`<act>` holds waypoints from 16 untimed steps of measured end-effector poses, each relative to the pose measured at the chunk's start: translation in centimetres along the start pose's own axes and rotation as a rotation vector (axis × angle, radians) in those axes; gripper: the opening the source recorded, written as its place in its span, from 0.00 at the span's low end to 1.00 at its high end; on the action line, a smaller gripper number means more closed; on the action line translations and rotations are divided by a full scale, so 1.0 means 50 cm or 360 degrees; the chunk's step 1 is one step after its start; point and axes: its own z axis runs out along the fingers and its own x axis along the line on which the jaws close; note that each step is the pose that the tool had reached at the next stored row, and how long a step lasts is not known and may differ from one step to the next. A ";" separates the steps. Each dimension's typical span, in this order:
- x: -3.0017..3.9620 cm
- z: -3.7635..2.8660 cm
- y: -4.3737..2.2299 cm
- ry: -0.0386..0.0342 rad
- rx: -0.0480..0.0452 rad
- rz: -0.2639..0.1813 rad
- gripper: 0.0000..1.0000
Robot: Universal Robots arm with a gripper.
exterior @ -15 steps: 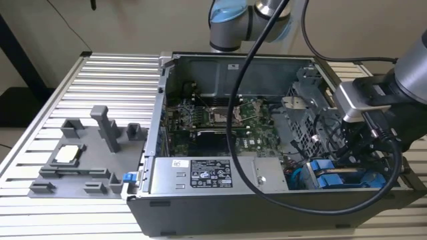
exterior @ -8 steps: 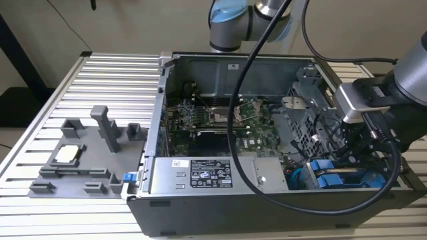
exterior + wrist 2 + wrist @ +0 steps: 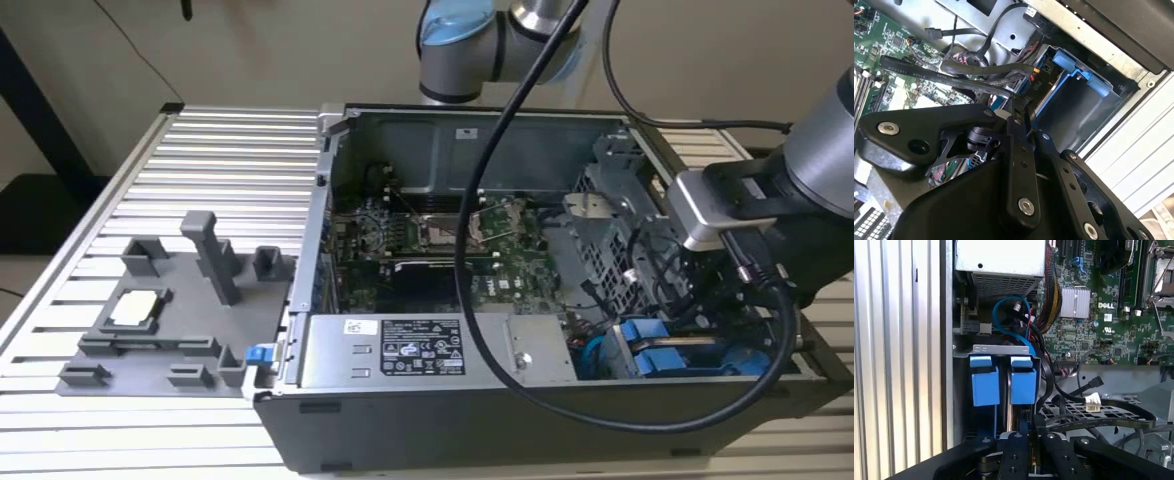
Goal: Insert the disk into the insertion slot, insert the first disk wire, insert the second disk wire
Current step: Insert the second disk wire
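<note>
Gripper (image 3: 1021, 432): narrow, looks pinched on the end of a black wire (image 3: 944, 77), right by the slot (image 3: 1004, 348)
Disk (image 3: 1023, 382): blue carrier sits in the slot, seated I think
Tip: square up the plug, push straight, don't snag loose cables (image 3: 1114, 412)

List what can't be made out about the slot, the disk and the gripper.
- Insertion slot, exterior view: partly covered by the arm's wrist and black cable.
- Disk, first wrist view: blue parts hide whether it sits behind them.
- Gripper, both wrist views: its own linkage hides any held thing.
</note>
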 end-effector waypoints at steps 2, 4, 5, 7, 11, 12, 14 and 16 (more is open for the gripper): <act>0.000 0.000 0.000 0.0000 0.0000 0.0000 0.16; 0.000 0.000 0.000 -0.0001 0.0000 0.0000 0.16; 0.000 0.000 0.000 -0.0001 0.0000 0.0000 0.16; 0.000 0.000 0.000 -0.0001 0.0000 0.0000 0.16; 0.000 0.001 0.000 -0.0001 0.0000 0.0000 0.18; 0.001 0.001 0.000 -0.0001 0.0000 0.0000 0.24; 0.000 -0.004 0.000 -0.0005 0.0000 0.0000 0.24; -0.001 -0.015 -0.001 -0.0009 0.0000 0.0001 0.24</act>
